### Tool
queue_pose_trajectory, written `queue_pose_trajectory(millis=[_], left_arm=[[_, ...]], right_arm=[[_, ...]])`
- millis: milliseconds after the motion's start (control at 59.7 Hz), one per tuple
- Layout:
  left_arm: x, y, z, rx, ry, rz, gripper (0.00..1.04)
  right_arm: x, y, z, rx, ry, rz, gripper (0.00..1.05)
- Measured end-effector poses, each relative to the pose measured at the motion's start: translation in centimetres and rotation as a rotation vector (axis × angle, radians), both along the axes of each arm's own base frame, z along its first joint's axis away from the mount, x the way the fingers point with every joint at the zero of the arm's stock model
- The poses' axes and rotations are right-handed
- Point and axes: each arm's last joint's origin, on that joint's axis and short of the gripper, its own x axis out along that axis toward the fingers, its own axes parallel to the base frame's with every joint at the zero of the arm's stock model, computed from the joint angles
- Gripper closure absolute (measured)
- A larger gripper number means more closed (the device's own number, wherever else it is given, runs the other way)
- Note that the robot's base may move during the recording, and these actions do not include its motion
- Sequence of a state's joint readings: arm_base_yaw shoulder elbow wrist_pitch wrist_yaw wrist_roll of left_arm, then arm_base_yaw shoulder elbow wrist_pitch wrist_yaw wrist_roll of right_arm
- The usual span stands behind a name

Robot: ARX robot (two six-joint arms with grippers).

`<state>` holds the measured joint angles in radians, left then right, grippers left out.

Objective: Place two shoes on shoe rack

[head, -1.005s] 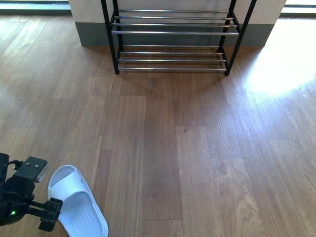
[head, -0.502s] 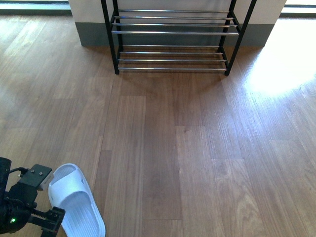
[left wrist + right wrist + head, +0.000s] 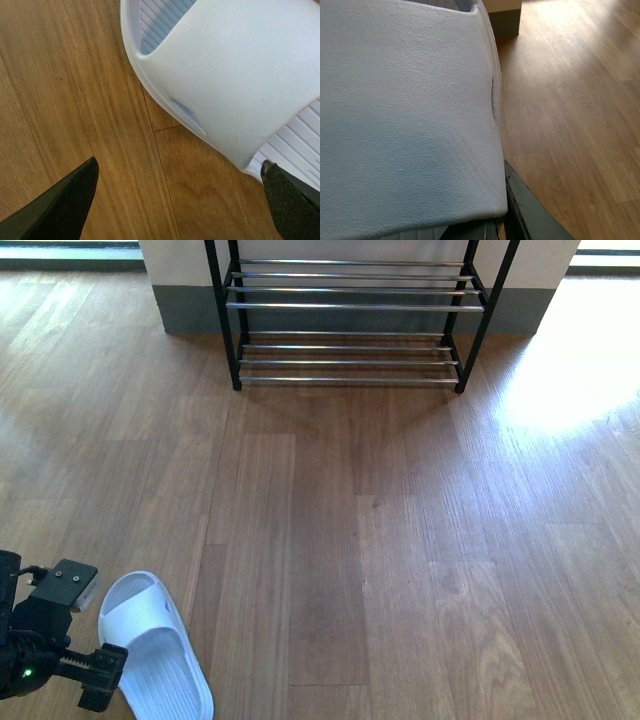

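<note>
Pale slide (image 3: 155, 645) sits partly inside the wide-open left gripper (image 3: 180, 165); right gripper (image 3: 520, 212) unclear.

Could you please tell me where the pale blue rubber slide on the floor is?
In the front view, the pale blue rubber slide lies at bottom left, beside the left pincer, far from the black-framed, silver-rod shoe rack.
</note>
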<state>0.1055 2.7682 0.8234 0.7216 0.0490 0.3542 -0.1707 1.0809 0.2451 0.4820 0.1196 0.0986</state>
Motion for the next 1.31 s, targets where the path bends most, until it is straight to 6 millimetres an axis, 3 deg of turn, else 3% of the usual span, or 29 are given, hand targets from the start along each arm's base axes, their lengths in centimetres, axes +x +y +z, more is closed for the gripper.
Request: queue_pose_trajectory(millis=[1306], left_arm=[[0.18,-0.03,0.1,-0.008,-0.085,0.079,0.09]], right_arm=[[0.0,0.0,0.0,0.0,0.0,0.0,1.03]])
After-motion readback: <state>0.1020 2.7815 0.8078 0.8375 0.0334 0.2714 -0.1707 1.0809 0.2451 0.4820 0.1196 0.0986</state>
